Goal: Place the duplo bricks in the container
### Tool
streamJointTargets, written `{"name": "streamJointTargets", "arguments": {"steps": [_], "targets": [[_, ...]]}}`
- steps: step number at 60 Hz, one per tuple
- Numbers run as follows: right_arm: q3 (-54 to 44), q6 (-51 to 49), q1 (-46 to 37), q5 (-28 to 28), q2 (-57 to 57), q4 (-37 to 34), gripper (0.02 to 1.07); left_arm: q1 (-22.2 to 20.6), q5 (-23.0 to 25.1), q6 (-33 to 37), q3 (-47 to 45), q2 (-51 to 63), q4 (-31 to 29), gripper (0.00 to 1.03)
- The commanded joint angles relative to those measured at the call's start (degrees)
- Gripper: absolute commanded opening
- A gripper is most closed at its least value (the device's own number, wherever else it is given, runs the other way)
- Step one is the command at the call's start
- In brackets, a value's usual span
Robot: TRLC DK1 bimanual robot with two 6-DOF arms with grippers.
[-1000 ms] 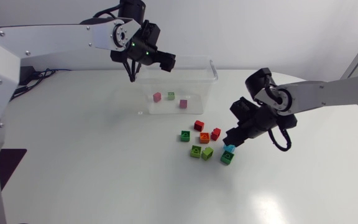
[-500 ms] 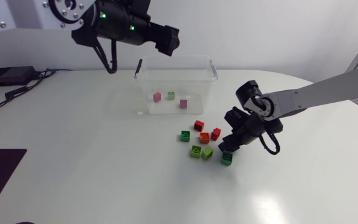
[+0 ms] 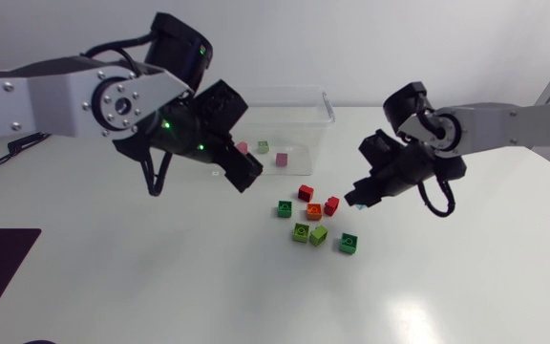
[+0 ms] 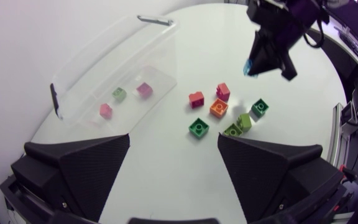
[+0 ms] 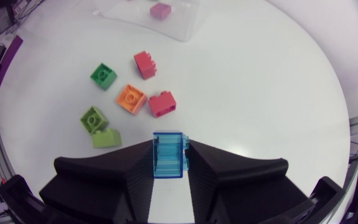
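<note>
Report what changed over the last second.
The right end effector closed on the blue brick and lifted it away from the dark green brick. The left end effector, open, swung from the container's far rim to its near side. The other loose bricks and the three inside stayed put.

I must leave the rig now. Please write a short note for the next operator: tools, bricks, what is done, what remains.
Left tool: open, empty, above the table near the container.
Right tool: shut on a clear blue brick, off the table.
Done: three bricks lie in the container.
Left to do: put the blue brick in, then the seven loose bricks on the table beside the container.
</note>
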Motion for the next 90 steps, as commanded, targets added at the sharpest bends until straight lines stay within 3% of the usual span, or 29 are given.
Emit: {"name": "streamJointTargets", "arguments": {"steps": [1, 18, 38, 68, 90], "targets": [[3.3, 2.3, 0.0, -0.9, -2.2, -1.5, 0.27, -0.6, 0.5, 3.0, -2.0, 4.2, 1.4, 0.99], [12.9, 6.6, 1.0, -2.1, -0.9, -1.5, 0.27, -3.4, 0.0, 4.9, 2.8, 15.5, 4.0, 0.97], [25.7, 8.0, 3.2, -2.6, 5.4, -4.9, 0.28, -5.9, -4.2, 9.5, 11.7, 24.7, 3.5, 0.96], [27.2, 6.8, 3.3, -4.5, 6.4, -5.2, 0.29, -5.6, -3.0, 18.1, 29.1, 36.9, -13.0, 0.92], [31.0, 7.1, 3.6, -5.0, 8.6, -5.9, 0.29, -5.5, -2.5, 21.7, 34.6, 42.1, -18.1, 0.92]]}}
